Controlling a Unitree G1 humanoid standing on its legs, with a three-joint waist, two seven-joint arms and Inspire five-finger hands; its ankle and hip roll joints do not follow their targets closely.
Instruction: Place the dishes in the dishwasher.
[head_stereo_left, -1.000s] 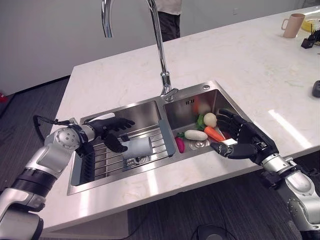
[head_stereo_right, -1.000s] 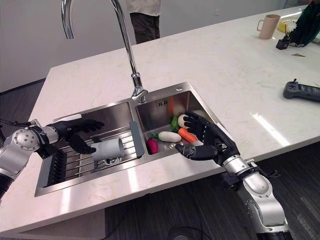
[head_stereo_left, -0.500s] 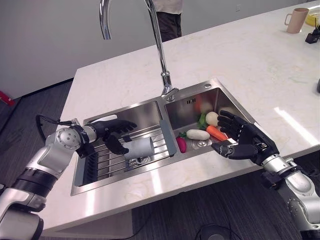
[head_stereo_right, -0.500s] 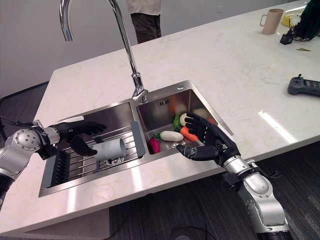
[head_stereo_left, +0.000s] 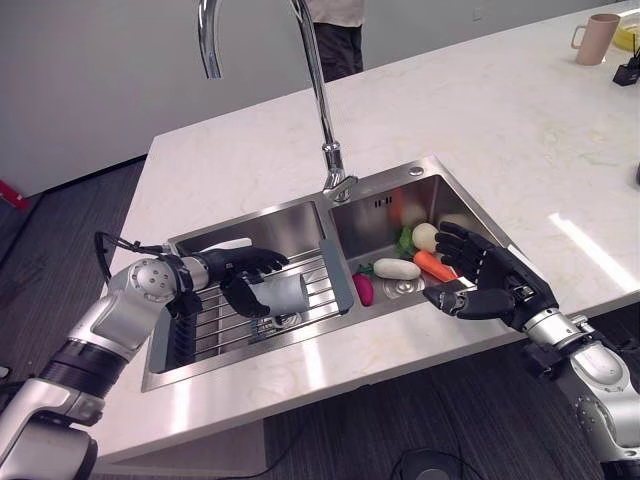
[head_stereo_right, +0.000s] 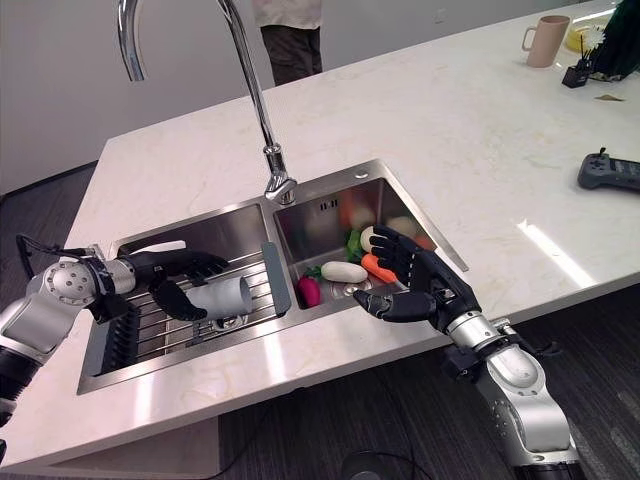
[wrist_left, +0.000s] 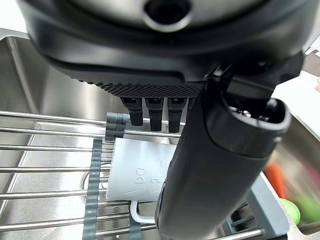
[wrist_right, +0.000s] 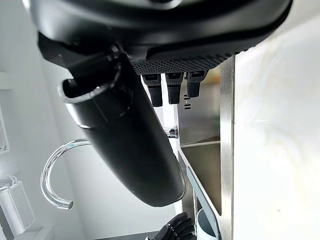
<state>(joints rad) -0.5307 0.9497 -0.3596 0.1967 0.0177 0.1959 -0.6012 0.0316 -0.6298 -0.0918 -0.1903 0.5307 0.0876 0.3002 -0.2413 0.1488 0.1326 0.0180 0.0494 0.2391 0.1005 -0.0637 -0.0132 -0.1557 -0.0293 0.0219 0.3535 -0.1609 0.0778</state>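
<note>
A white mug (head_stereo_left: 285, 296) lies on its side on the wire rack (head_stereo_left: 205, 322) in the sink's left basin; its handle (wrist_left: 141, 215) points toward the sink's front edge. My left hand (head_stereo_left: 241, 274) reaches over it, open: the fingers (wrist_left: 152, 111) stretch past the mug's far side and the thumb (wrist_left: 215, 165) hangs across its near side. I cannot tell whether the hand touches the mug. My right hand (head_stereo_left: 487, 286) hovers open above the front edge of the right basin (head_stereo_left: 457, 200), holding nothing.
The right basin holds a carrot (head_stereo_left: 429, 267), a white radish (head_stereo_left: 396, 269), a red vegetable (head_stereo_left: 360, 289) and greens. A tall chrome faucet (head_stereo_left: 322, 100) rises behind the divider. A pink mug (head_stereo_right: 545, 41) and a black controller (head_stereo_right: 610, 172) sit on the marble counter (head_stereo_right: 440, 120). A person (head_stereo_right: 290, 35) stands beyond it.
My left hand has moved right along the rack and now spans the mug, with the thumb dropped in front of it. The right hand stays put. The camera shifted slightly.
</note>
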